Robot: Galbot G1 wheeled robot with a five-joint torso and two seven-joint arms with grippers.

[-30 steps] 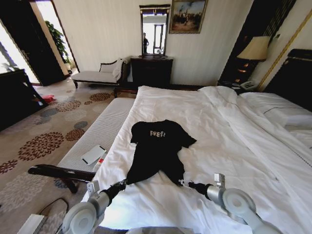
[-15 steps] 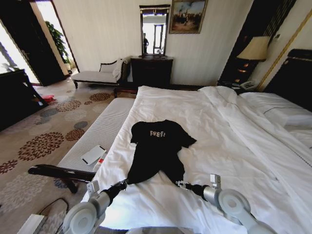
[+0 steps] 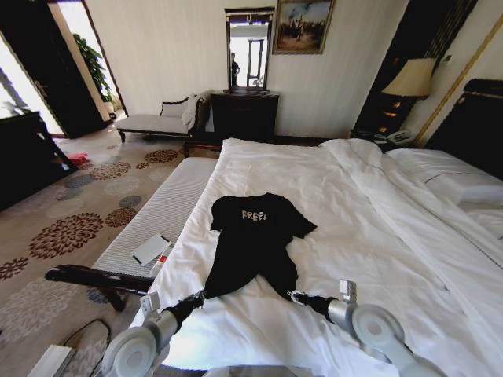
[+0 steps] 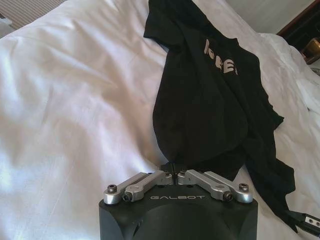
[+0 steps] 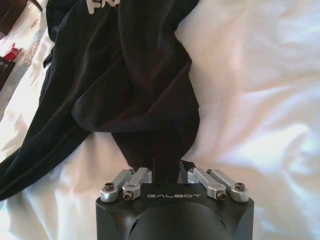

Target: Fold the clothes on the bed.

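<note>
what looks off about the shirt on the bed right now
The shirt isn't flat on the bed: its body is bunched into a narrow, creased strip and lies crooked. Its near hem splits into two stretched corners, one pinched by the left gripper, one between the right gripper's closing fingers. No damage shows.

One black T-shirt (image 3: 253, 242) lies on one bed (image 3: 369, 212), with two claws, left (image 3: 200, 296) and right (image 3: 292, 296).
</note>
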